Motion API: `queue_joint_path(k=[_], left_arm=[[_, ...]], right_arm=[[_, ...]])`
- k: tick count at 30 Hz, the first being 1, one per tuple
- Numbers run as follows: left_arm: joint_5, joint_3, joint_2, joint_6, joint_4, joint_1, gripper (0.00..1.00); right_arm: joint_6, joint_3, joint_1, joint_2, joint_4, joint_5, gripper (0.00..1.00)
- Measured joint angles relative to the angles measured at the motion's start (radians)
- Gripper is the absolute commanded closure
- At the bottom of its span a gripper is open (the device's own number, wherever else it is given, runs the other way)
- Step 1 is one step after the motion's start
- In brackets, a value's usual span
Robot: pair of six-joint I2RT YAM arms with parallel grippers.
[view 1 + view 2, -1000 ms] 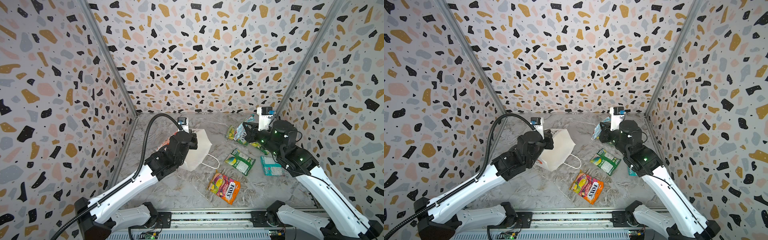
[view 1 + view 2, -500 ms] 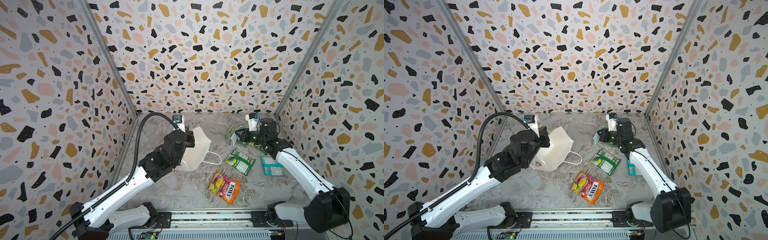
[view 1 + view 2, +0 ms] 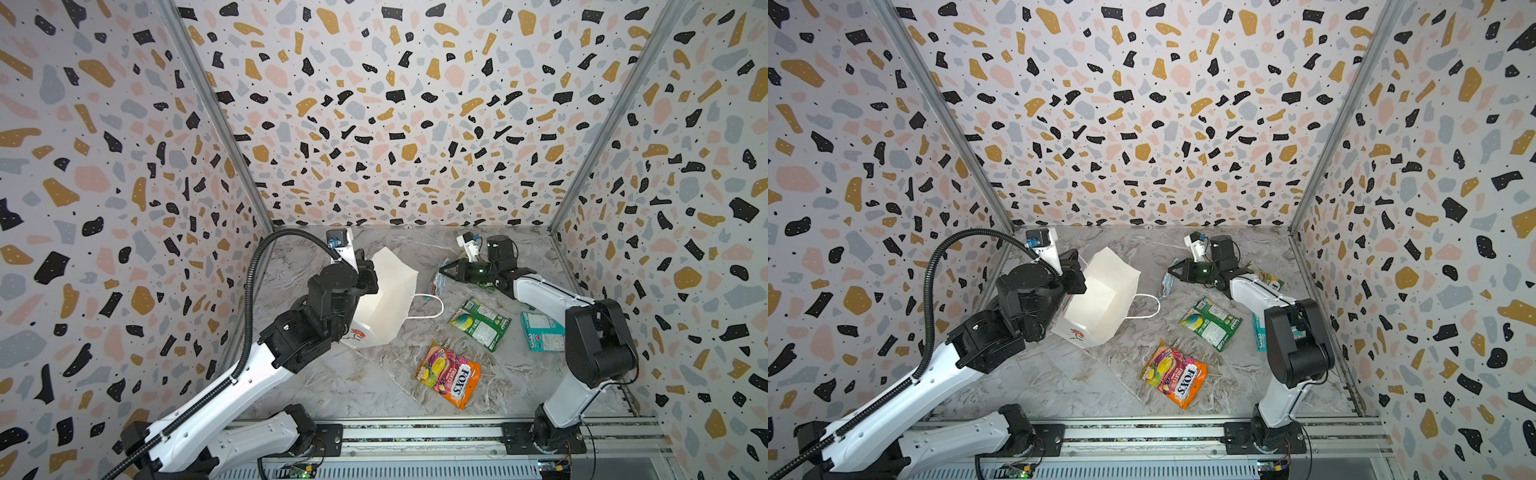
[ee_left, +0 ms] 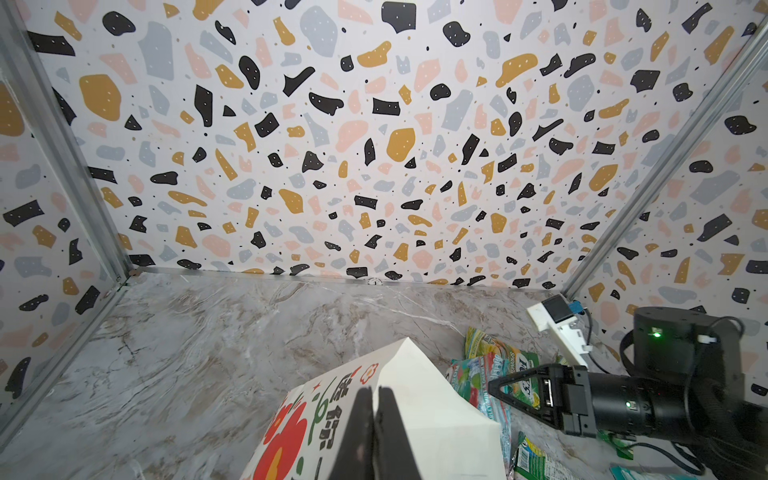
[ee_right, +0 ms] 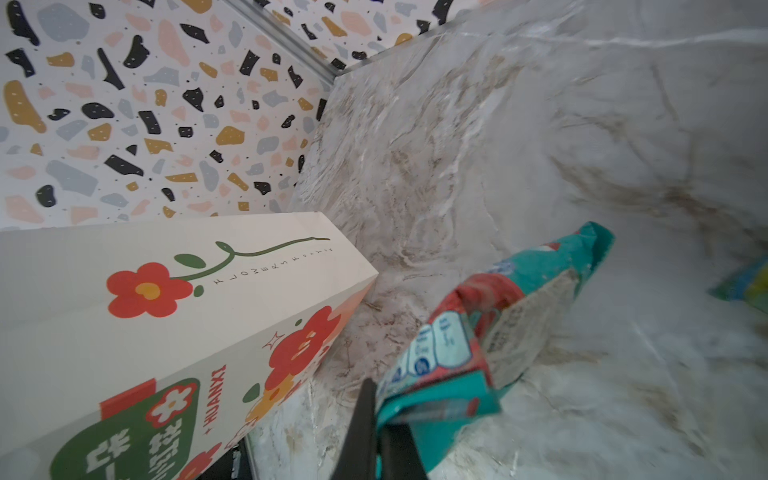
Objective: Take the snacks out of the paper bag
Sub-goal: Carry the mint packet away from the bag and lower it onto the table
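The white paper bag [image 3: 386,299] with red flowers hangs tilted, its open mouth turned to the right in both top views. My left gripper [image 3: 371,274] is shut on its upper rim; in the left wrist view the closed jaws [image 4: 376,390] lie over the printed bag [image 4: 424,399]. To the right of the bag, my right gripper [image 3: 442,270] is shut on the edge of a teal and red snack pouch [image 3: 438,284], which droops from it just above the table. In the right wrist view that pouch [image 5: 498,332] juts from the gripper [image 5: 378,428].
More snacks lie on the marble table [image 3: 332,386]: an orange pouch [image 3: 449,376] in front, a green one [image 3: 478,324] in the middle, a teal one [image 3: 540,332] by the right arm, and a green-yellow one [image 3: 1268,278] behind that arm. A bag handle [image 3: 432,305] loops onto the table.
The right arm has dropped low and its gripper has moved left with the pouch, toward the bag. The left gripper has shifted slightly left and up, tipping the bag a little more.
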Motion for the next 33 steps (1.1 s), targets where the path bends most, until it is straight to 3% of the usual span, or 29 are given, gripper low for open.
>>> queue_joint_path(k=[8,16,20,26,33], left_arm=[[0.002,0.000,0.002,0.000,0.000,0.000,1.00],[0.020,0.000,0.010,0.000,0.001,0.000,1.00],[0.031,0.000,0.019,0.000,0.001,0.000,1.00],[0.037,0.000,0.025,0.000,0.002,0.000,1.00],[0.048,0.003,0.039,0.002,0.007,0.000,1.00]], right_arm=[[0.039,0.019,0.014,0.127,0.104,-0.111,1.00],[-0.072,-0.010,-0.050,0.139,-0.006,-0.033,0.92],[-0.130,-0.030,-0.071,0.138,-0.069,0.042,0.82],[-0.196,-0.040,-0.072,0.138,-0.143,0.150,0.55],[-0.248,-0.059,-0.072,0.057,-0.198,0.278,0.39]])
